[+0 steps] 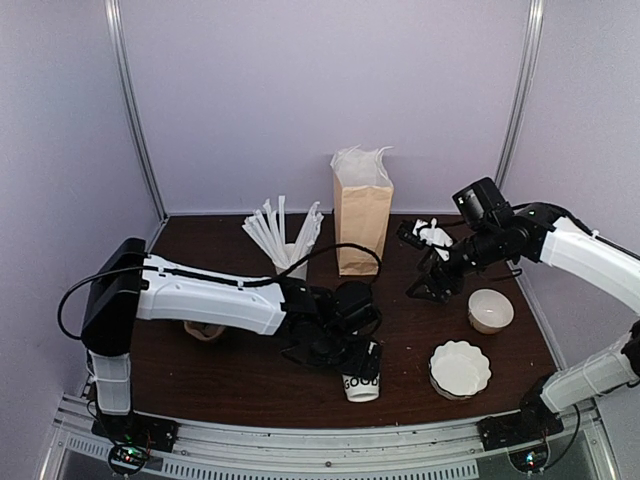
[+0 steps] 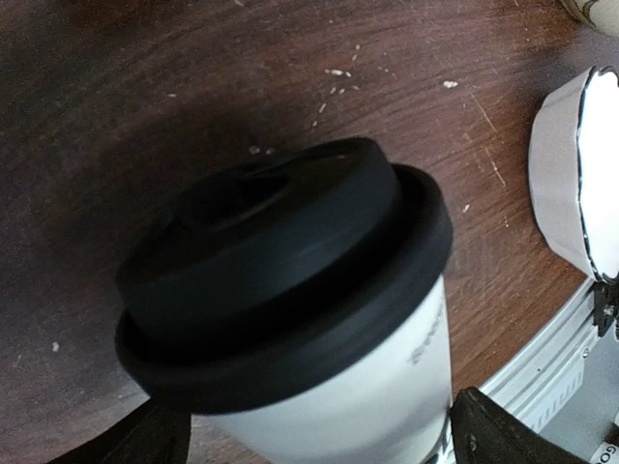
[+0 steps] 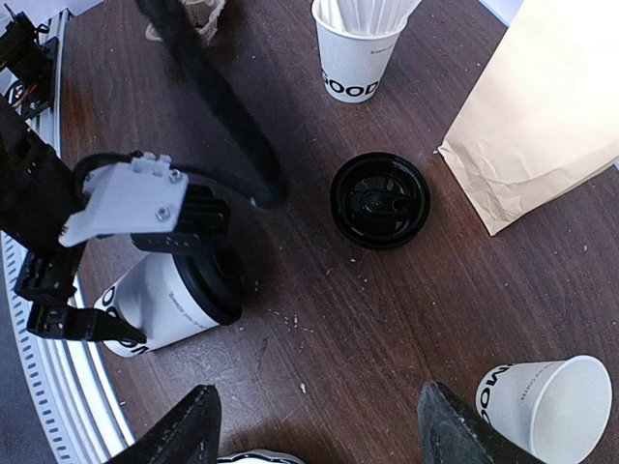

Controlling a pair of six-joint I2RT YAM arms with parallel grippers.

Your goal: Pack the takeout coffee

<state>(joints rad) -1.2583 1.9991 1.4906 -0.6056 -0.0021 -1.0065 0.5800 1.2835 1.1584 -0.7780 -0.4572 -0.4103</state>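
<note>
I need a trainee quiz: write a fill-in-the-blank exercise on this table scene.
The takeout coffee wears a ____ lid.
The ____ arm's fingers flank it.
The white straws stand in a paper ____.
Missing words: black; left; cup.

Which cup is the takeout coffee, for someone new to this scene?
From the brown paper bag at the back, come toward the near table edge, below the left end effector. The takeout coffee is the white cup there with a black lid; the straw cup and open cup have none.
</note>
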